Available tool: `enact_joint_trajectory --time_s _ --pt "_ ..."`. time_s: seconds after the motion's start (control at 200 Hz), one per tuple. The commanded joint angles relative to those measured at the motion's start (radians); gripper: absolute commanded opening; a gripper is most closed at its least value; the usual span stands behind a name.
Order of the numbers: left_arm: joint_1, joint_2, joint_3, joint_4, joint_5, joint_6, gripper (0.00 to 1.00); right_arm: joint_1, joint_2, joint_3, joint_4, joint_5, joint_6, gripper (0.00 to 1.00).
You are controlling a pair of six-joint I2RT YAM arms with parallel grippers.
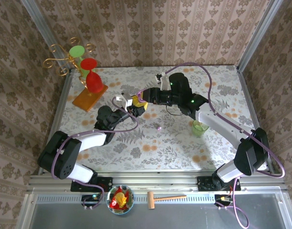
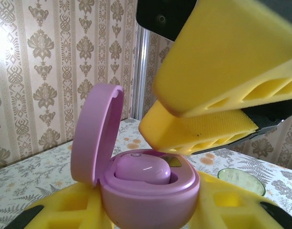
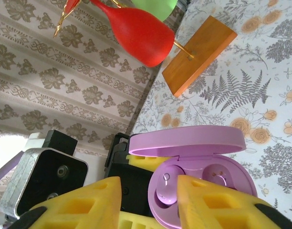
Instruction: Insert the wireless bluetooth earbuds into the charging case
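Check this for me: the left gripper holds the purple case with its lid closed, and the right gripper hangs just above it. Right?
Not quite: the lid is open, as the left wrist view shows. The left gripper holds the purple case, and the right gripper hangs just above it.

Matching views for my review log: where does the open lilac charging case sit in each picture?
Top external: left of centre, mostly covered by yellow fingers.
Left wrist: charging case bottom centre, lid raised at left.
Right wrist: lower centre, lid open above the wells.
Shared landmark: the yellow fingers close by it in every view.
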Motion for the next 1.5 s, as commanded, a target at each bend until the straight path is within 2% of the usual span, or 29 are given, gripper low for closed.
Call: enact_joint_trajectory --time_s 0.0,0.2,0.4,0.51,0.55,0.755,0.82,1.195,1.495 --pt "0.003 -0.001 0.037 0.087 0.011 0.004 0.22 0.003 -0.069 -0.022 -0.029 0.021 -0.063 0.41" --pt "0.030 0.007 0.033 0.087 0.036 -0.014 0.22 0.002 -0.198 -0.106 -0.025 0.081 -0.130 0.50" --pt "0.070 -0.021 0.015 0.086 0.070 -0.052 0.22 0.001 -0.267 -0.163 -0.217 0.320 -0.213 0.52" --pt "0.081 -0.032 -0.003 0.086 0.059 -0.066 0.22 0.006 -0.236 -0.172 -0.351 0.452 -0.242 0.52" --pt "0.118 -0.034 -0.008 0.087 0.053 -0.073 0.22 0.015 -0.221 -0.182 -0.370 0.485 -0.256 0.51" --pt "0.161 -0.060 -0.034 0.084 0.038 -0.077 0.22 0.078 -0.077 -0.183 -0.441 0.626 -0.294 0.44" --pt "0.171 -0.069 -0.042 0.084 0.038 -0.077 0.22 0.090 -0.026 -0.186 -0.427 0.618 -0.302 0.44" --pt "0.187 -0.106 -0.068 0.083 0.039 -0.076 0.21 0.042 0.306 -0.089 -0.324 0.327 -0.316 0.49" --pt "0.186 -0.112 -0.065 0.081 0.046 -0.085 0.21 0.020 0.426 -0.029 -0.295 0.280 -0.360 0.49"
